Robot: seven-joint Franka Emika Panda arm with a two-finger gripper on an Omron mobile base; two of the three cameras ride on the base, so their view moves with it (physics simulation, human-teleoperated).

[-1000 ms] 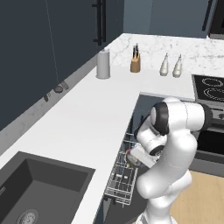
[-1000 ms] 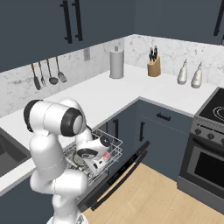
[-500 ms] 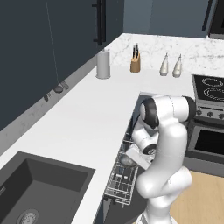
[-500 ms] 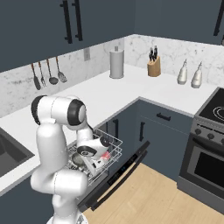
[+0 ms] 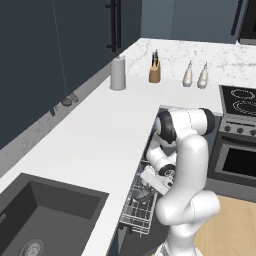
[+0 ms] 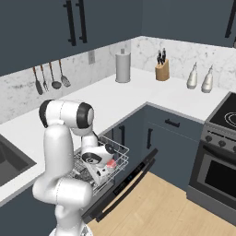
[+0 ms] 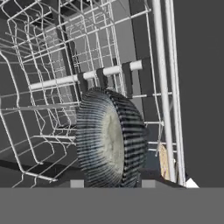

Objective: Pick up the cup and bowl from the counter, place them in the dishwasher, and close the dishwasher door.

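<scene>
The dark ribbed bowl (image 7: 109, 138) with pale speckled inside stands on edge in the wire rack (image 7: 48, 65); the tool's (image 7: 109, 183) width is unclear.

The left base view looked forward and down from behind the arm's left side, high over the long smooth white L-shaped countertop (image 5: 95, 135), with the dark recessed sink (image 5: 45, 215) near its lower left and the corner backsplash far ahead. The right base view looked from behind the arm's right side, facing the same corner more level and taking in the pale wooden floor (image 6: 156, 203). Both shared the white wire pull-out rack (image 5: 137, 202) beside the white jointed arm (image 6: 64, 152), the grey cylindrical canister (image 6: 123, 67) and the wooden knife block (image 5: 155, 74). The hand view sat very close inside that rack (image 7: 65, 83), tilted, facing a ribbed dark grey round bowl (image 7: 109, 140) standing on edge.
</scene>
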